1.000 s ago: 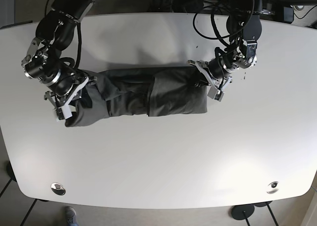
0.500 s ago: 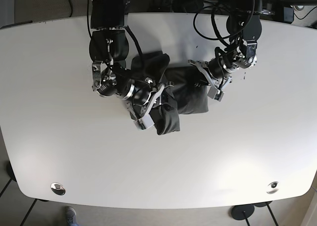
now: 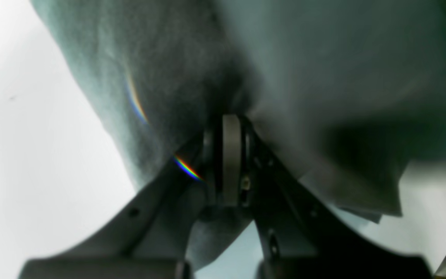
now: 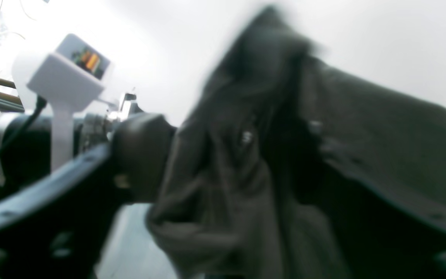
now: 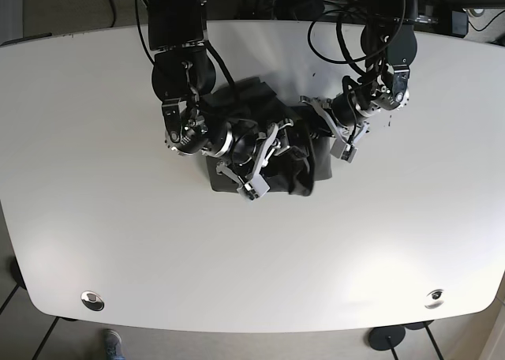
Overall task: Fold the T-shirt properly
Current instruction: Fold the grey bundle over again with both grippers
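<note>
The dark grey T-shirt (image 5: 304,170) lies bunched and partly doubled over at the middle of the white table (image 5: 118,241). My right gripper (image 5: 260,174) is over the shirt's middle, opening around a lifted fold of it. In the blurred right wrist view the cloth (image 4: 246,174) hangs between the jaws of my right gripper (image 4: 227,248). My left gripper (image 5: 335,139) is at the shirt's right end. In the left wrist view it (image 3: 230,124) is shut on the fabric (image 3: 323,58), with white table showing on either side.
Black cables (image 5: 331,5) hang over the table's far edge. Two metal fittings (image 5: 92,300) (image 5: 434,298) sit near the front corners. The left arm's white camera mount (image 4: 64,81) shows close by in the right wrist view.
My right gripper has carried the shirt's left end from the far left across to the middle, folding it over toward the left gripper. The left gripper has stayed put.
</note>
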